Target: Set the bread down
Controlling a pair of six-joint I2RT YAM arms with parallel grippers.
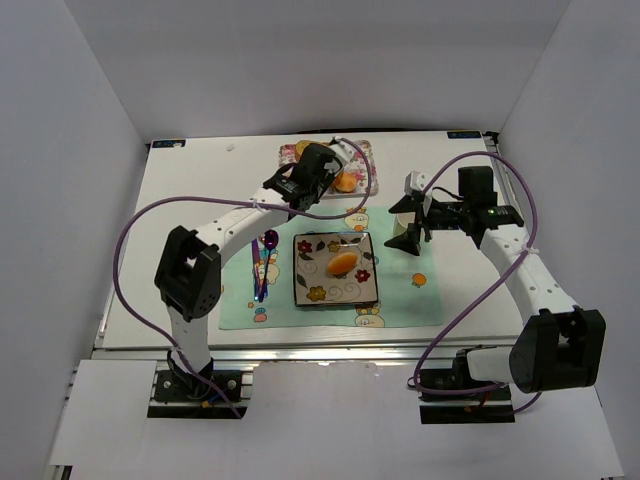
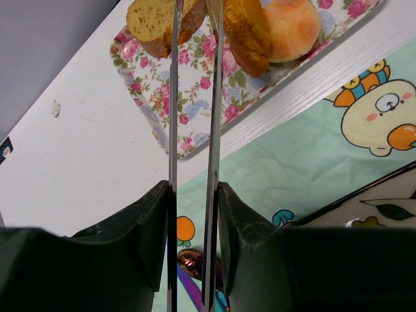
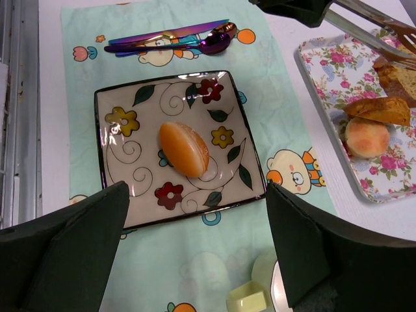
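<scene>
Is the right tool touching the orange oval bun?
Apart. Top external view: right tool beside the flowered square plate, away from the orange oval bun.

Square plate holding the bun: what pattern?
The square plate is cream with curling vines, leaves, red and yellow flowers; clearest in the right wrist view.

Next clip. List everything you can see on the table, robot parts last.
bread roll: one, golden orange, centre of the plate.
plate: one, square, cream with flowers, dark rim, on the placemat.
placemat: one, mint green with cartoons, on the table.
tray: one, white with pink flowers, far side of the table.
bun: one, round, pale orange, on the tray.
bread slices: at least two, brown, on the tray.
tongs: one, metal, tips by the tray's bread.
cutlery: iridescent purple spoon plus other pieces, on the placemat; count unclear.
pale object: yellowish, beneath the right gripper; identity unclear.
table: one, white.
left gripper: black, shut on the tongs.
right gripper: black, open, empty.
</scene>
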